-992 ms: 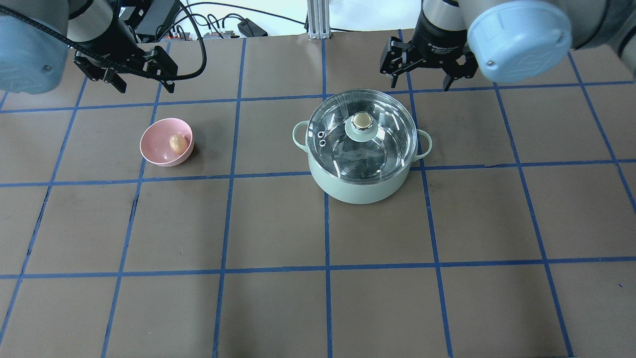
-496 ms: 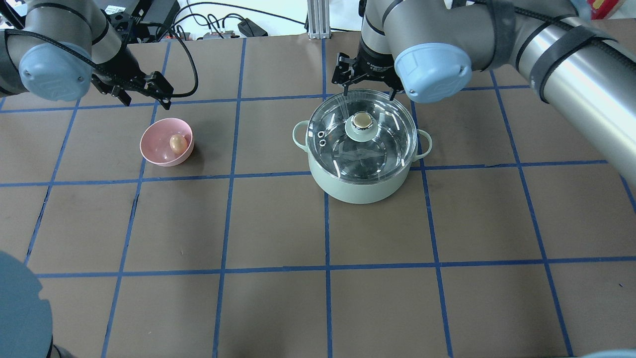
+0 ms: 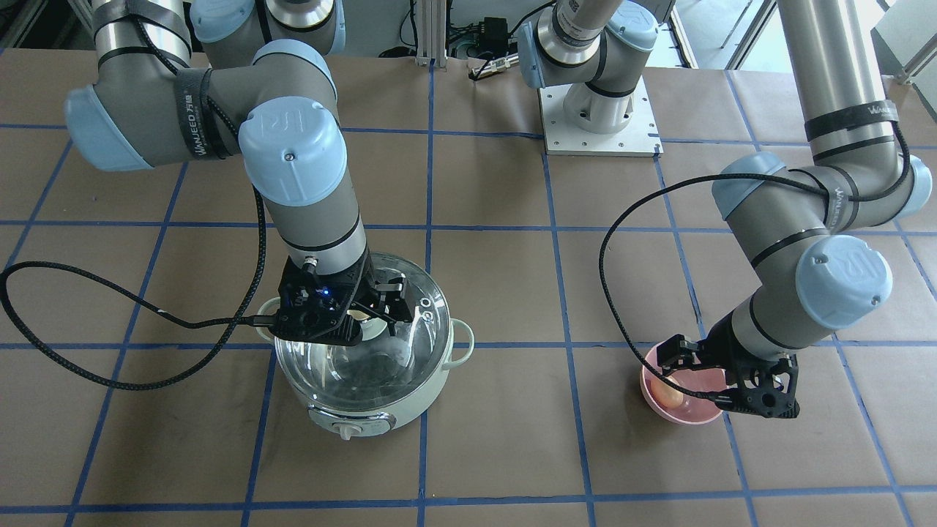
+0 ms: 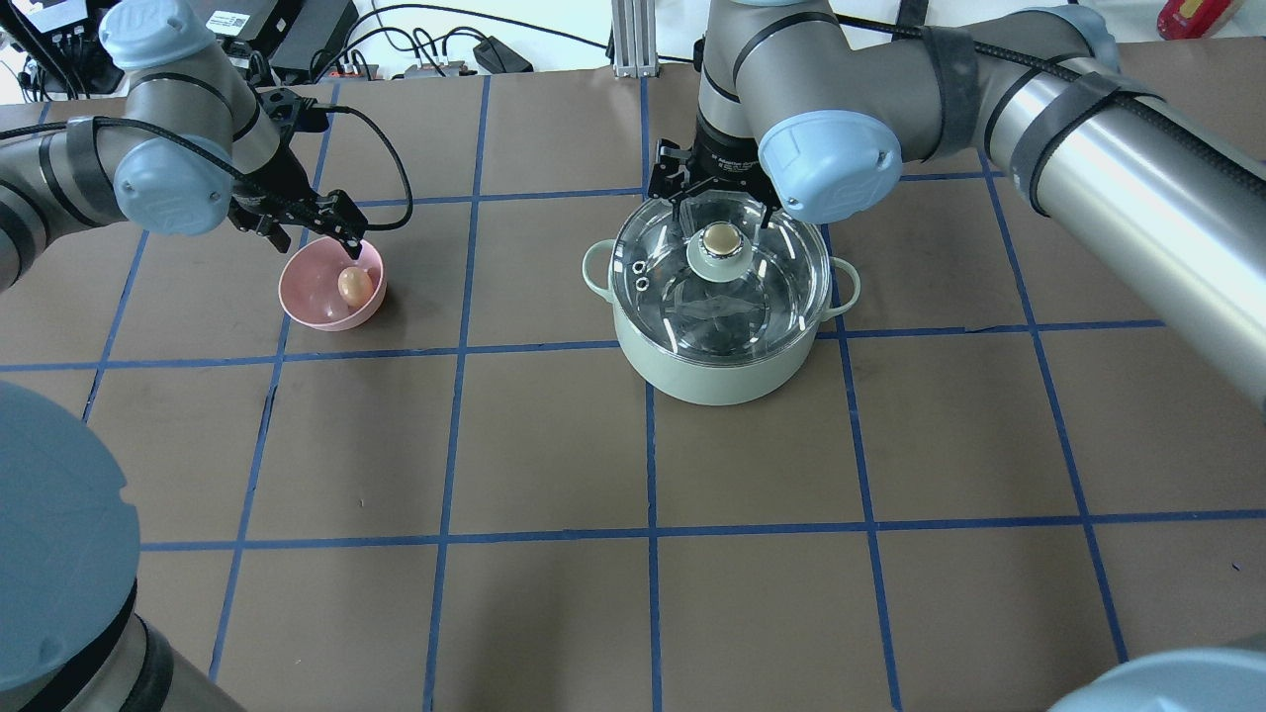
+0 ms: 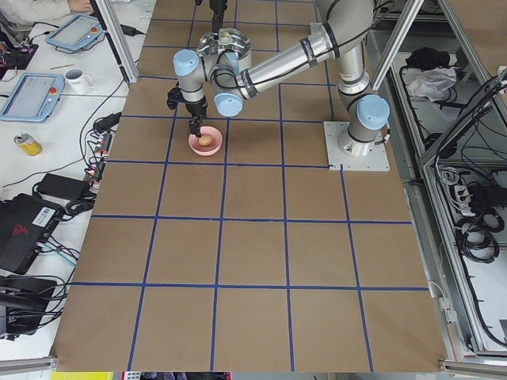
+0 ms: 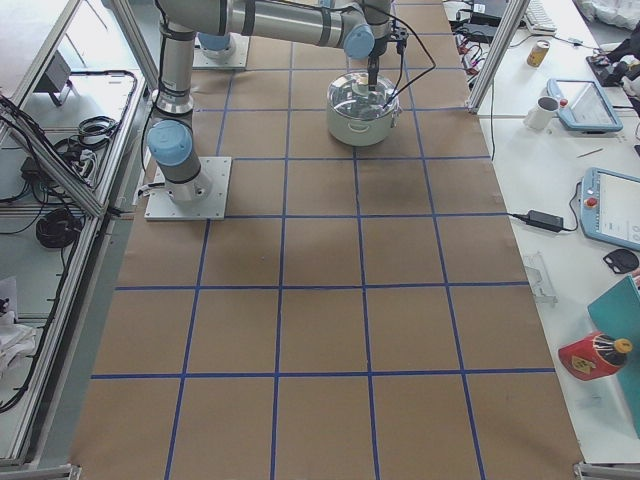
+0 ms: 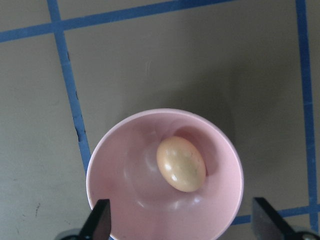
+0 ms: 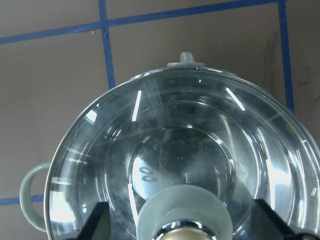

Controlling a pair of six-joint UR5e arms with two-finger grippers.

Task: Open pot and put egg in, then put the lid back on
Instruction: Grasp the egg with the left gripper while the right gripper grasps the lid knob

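Two grippers are seen, and both are held with the jaws spread wide. The right gripper (image 4: 722,210) is held low over the top of the pot (image 4: 727,381). One finger is kept on each side of the gold knob (image 4: 720,237), and the knob is not touched by either. The knob is set in the middle of the lid (image 4: 771,277). The lid is made of clear glass and is laid flat on the pot, so the pot is shut. Two small vent holes (image 4: 641,275) can be seen in the glass, on the side of the pot toward the robot's left. A small loop handle is found on each side of the pot, and a control knob (image 3: 346,432) is fixed on the side turned away from the robot. The left gripper (image 4: 316,238) is held well away from the pot, off to the robot's left. Its open jaws are placed just above a pink bowl (image 4: 307,297). The egg (image 7: 181,164) is laid inside that bowl and is not touched by the fingers. The pot and the bowl are both set on a brown table (image 4: 554,445) marked with blue lines.
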